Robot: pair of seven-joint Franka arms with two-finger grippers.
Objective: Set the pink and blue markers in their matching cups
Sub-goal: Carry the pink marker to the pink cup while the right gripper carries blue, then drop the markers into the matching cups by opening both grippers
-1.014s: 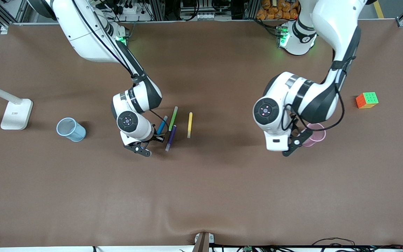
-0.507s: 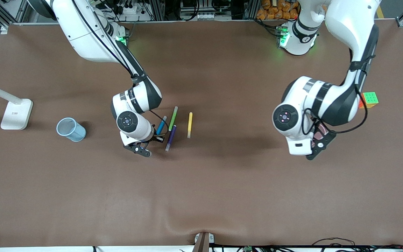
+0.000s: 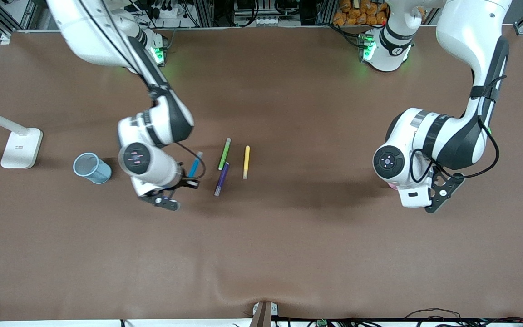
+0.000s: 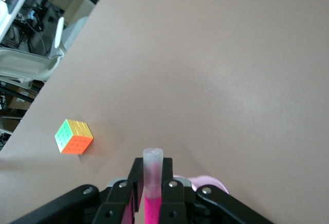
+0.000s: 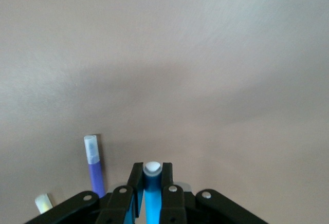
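My right gripper (image 5: 152, 175) is shut on the blue marker (image 3: 194, 165) and holds it tilted above the table, between the pale blue cup (image 3: 91, 167) and the other markers. The marker's white tip (image 5: 152, 168) shows between the fingers. My left gripper (image 4: 153, 166) is shut on the pink marker (image 4: 152, 185), whose pale cap sticks up between the fingers. It hangs over the pink cup (image 4: 212, 182), of which only a bit of rim shows. In the front view the left arm hides most of that cup.
Green (image 3: 224, 153), purple (image 3: 221, 178) and yellow (image 3: 245, 161) markers lie side by side mid-table. A white lamp base (image 3: 21, 146) stands at the right arm's end, past the blue cup. A colour cube (image 4: 74, 137) sits near the pink cup.
My right gripper has lifted the blue marker off the table and carried it toward the blue cup. My left arm has swung toward its own end of the table and now covers the pink cup.
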